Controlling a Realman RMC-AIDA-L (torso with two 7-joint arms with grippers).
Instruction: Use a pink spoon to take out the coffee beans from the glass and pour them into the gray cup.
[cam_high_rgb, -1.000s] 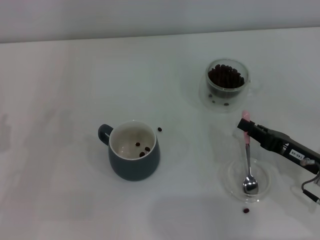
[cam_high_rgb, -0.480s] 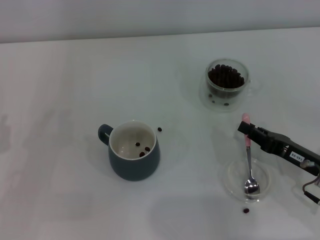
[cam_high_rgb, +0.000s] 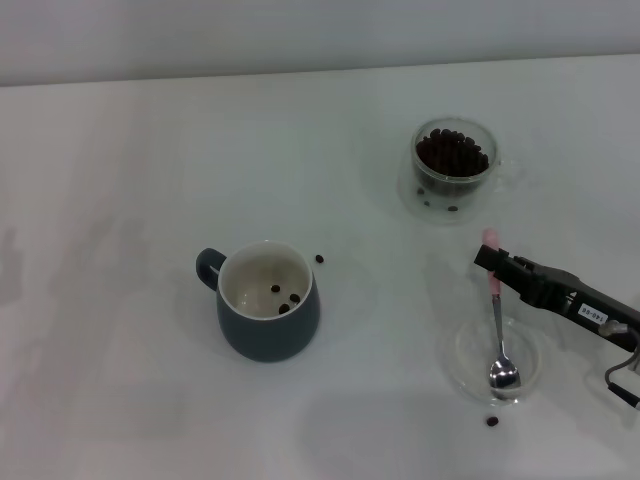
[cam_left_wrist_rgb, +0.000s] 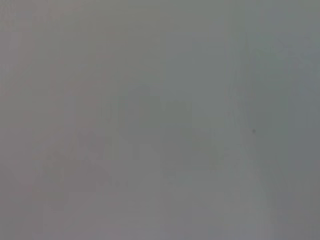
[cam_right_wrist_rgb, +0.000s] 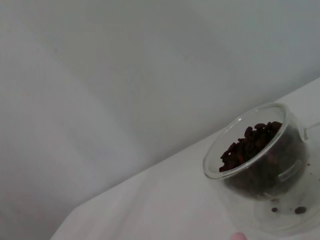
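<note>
Right jaws round pink spoon handle

Pink spoon bowl-down, beans fill glass, gray cup upright.

Table: plain white, no pattern. Wall behind it: flat pale gray.

Gray cup: dark blue-gray outside, handle the same, cream-white inside.

Coffee beans: dark brown, nearly black, both the heap and the loose ones.

Glass: clear, colourless, reads dark where the beans fill it.

Pink spoon: shiny silver bowl and stem, pale pink handle end.

Dish under the spoon: clear, only faint rim highlights.

Right gripper: matte black, with a small white label carrying dark print farther back.

Left wrist view: uniform dull gray, nothing to tell apart.
</note>
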